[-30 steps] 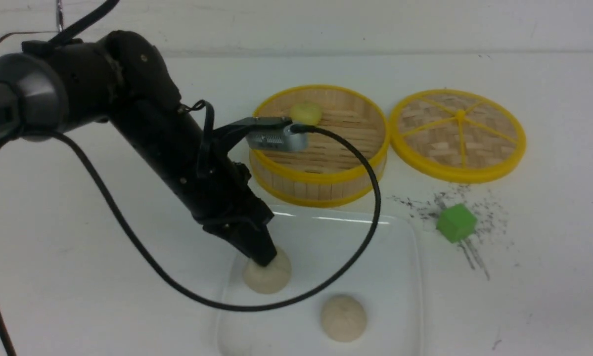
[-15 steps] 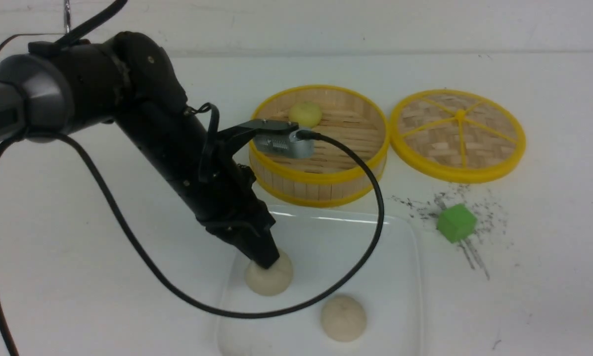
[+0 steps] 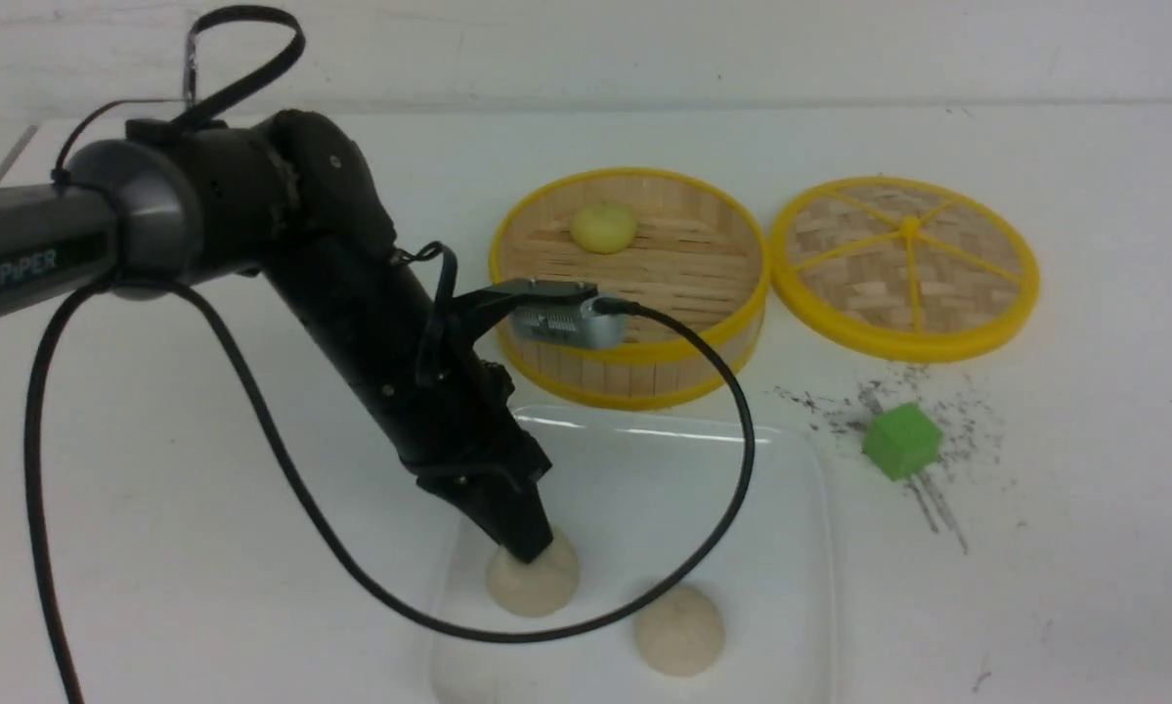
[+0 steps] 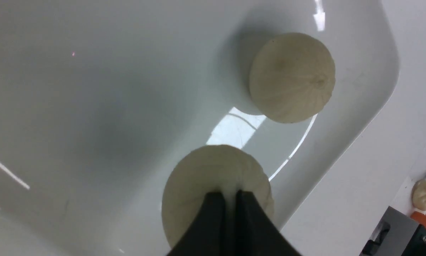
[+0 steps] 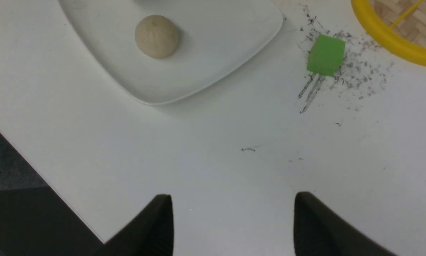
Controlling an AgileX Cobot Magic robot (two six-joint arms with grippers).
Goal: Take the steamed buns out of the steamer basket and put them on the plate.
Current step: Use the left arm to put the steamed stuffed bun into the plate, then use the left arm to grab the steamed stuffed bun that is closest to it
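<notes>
On the white plate (image 3: 742, 508) lies one beige steamed bun. My left gripper (image 3: 527, 548) points down at the plate's left part, shut on the pleated top of another bun (image 3: 539, 589). In the left wrist view its black fingertips (image 4: 213, 199) pinch that bun (image 4: 205, 170), which hangs just above the plate (image 4: 92, 89). The other beige bun (image 3: 679, 631) lies free nearer the front edge. A pale yellow bun (image 3: 603, 226) sits at the back of the steamer basket (image 3: 634, 352). My right gripper (image 5: 233, 204) stands open over bare table, holding nothing.
The basket's woven lid (image 3: 906, 264) lies flat to the right of the basket. A green cube (image 3: 901, 440) sits among dark scuff marks right of the plate. The left arm's black cable (image 3: 732, 460) loops over the plate. The table's near edge (image 5: 38, 167) shows in the right wrist view.
The left gripper has moved down with the beige bun in its tips, and the arm has swung a little right. The other buns have not moved.
</notes>
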